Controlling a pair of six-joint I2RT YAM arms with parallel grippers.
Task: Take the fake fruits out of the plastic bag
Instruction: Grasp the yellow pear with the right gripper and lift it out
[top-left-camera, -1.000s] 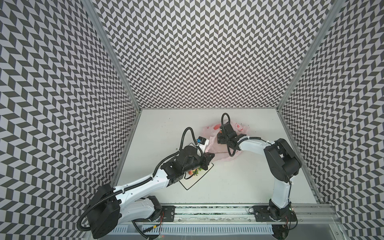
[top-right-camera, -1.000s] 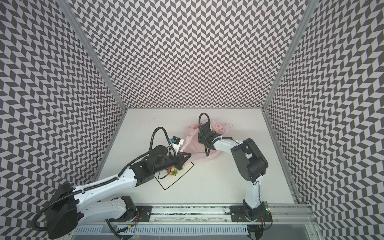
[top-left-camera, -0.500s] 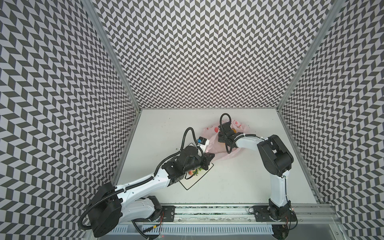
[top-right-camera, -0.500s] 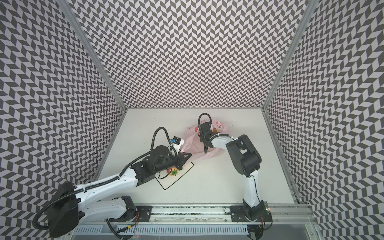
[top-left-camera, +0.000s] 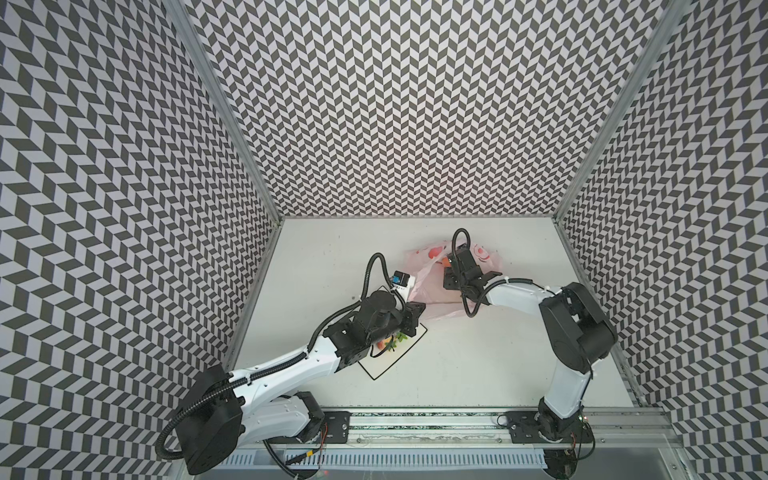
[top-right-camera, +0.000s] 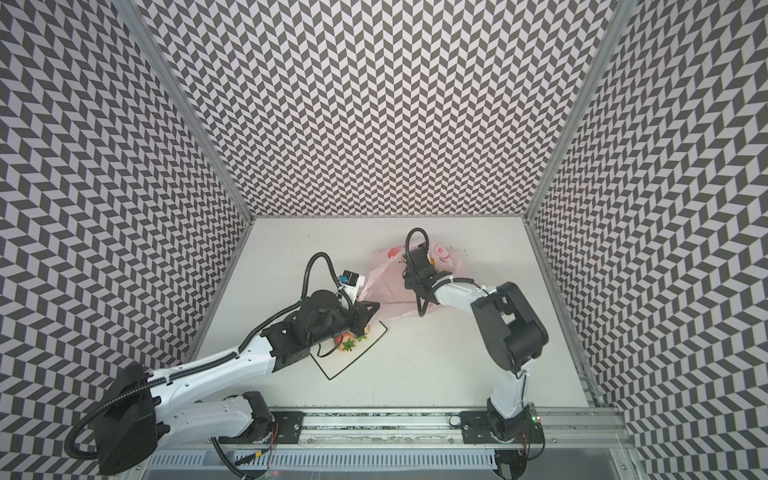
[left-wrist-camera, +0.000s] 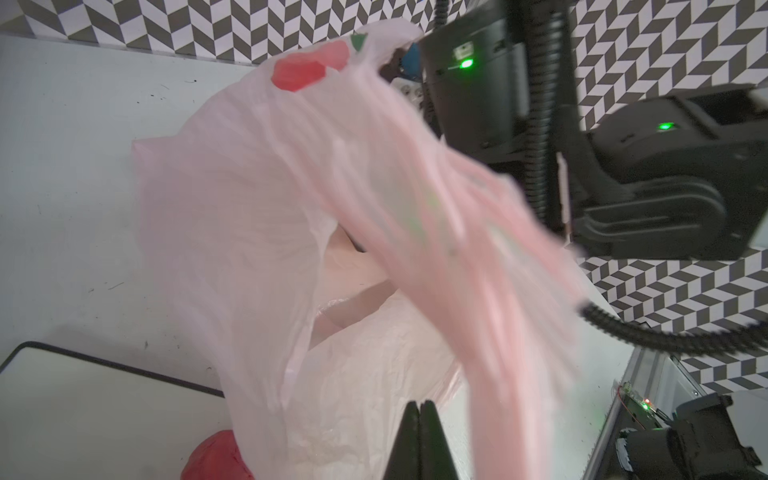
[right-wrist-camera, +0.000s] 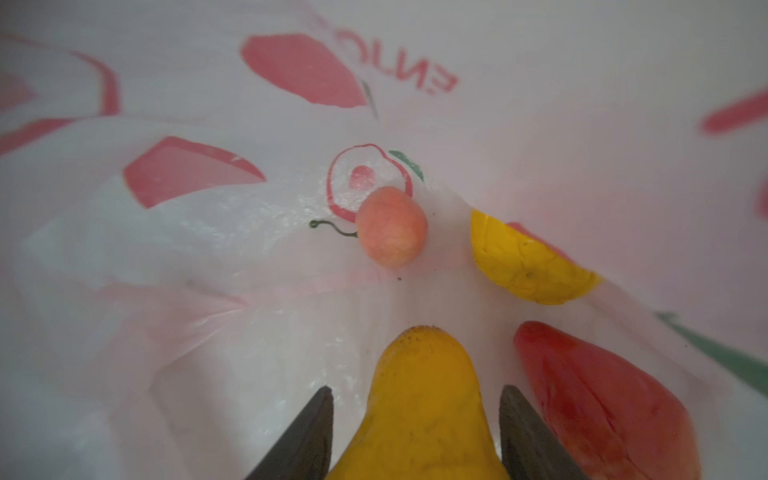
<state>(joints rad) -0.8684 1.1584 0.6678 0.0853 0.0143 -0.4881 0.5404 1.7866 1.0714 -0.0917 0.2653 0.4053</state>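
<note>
Partly done: glossy red toy strawberries (top-right-camera: 340, 341) lie on the white square black-rimmed plate (top-right-camera: 338, 365) (the left arm hides part). The translucent pink plastic bag (top-left-camera: 430, 291) on the surface still holds four fake fruits: a pink ball (right-wrist-camera: 390, 226), a ridged yellow fruit (right-wrist-camera: 528, 262), a red strawberry (right-wrist-camera: 602, 399), and a yellow pear-shaped fruit (right-wrist-camera: 424, 395). The half-open right jaws grip that last one. The left jaws are shut; whether they pinch film, I cannot tell.

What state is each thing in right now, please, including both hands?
plastic bag: lifted at one edge, mouth open.
left hand: shut, pinching the bag's edge.
right hand: inside bag, gripping a yellow fruit.
pink ball, second yellow fruit, red fruit: loose inside bag.
plate: holds a few fruits, partly hidden under the left arm.
</note>
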